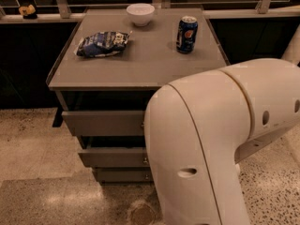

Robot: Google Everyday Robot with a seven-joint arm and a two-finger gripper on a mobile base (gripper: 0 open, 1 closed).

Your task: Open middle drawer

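Pepsi can (187, 33) on cabinet top (140, 62) | middle drawer (112, 157) partly behind arm (211, 144) | gripper unseen

Three grey drawers (103, 123) (112, 157) (123, 175), one bowl (140, 13), one can (187, 34), one snack bag (103, 43); pincer unseen

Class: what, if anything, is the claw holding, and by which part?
Cannot be told: the claw is not in view; only the white arm shows.

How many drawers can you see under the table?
3, stacked under the tabletop: top drawer, the middle drawer below it, bottom drawer nearest the floor. The white arm covers their right ends; the gripper is out of view.
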